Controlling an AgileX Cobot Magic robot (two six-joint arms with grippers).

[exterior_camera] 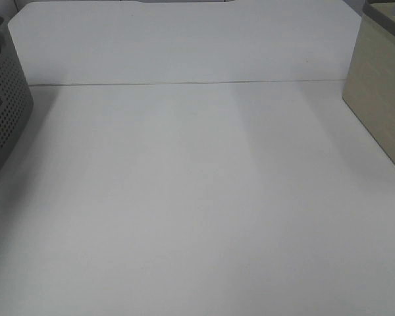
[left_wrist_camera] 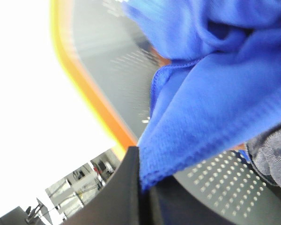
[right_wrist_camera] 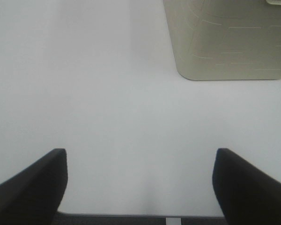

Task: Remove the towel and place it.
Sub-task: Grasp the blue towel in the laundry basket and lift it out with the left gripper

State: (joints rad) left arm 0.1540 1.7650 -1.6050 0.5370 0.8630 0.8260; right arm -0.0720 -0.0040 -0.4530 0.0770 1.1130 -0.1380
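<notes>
The royal-blue plush towel [left_wrist_camera: 215,93] covers the upper right of the left wrist view, bunched over a grey perforated basket [left_wrist_camera: 112,61] with an orange rim. Its stitched hem runs down between the black fingers of my left gripper [left_wrist_camera: 145,187], which looks shut on the towel's edge. The white tag is not visible. My right gripper [right_wrist_camera: 140,183] is open and empty, its two black fingers [right_wrist_camera: 33,183] spread wide above the bare white table [right_wrist_camera: 107,93]. Neither gripper nor the towel shows in the exterior high view.
The dark grey perforated basket [exterior_camera: 3,105] stands at the table's left edge. A beige bin [exterior_camera: 382,92] stands at the right edge and also shows in the right wrist view [right_wrist_camera: 229,42]. A grey cloth [left_wrist_camera: 271,159] lies in the basket beside the towel.
</notes>
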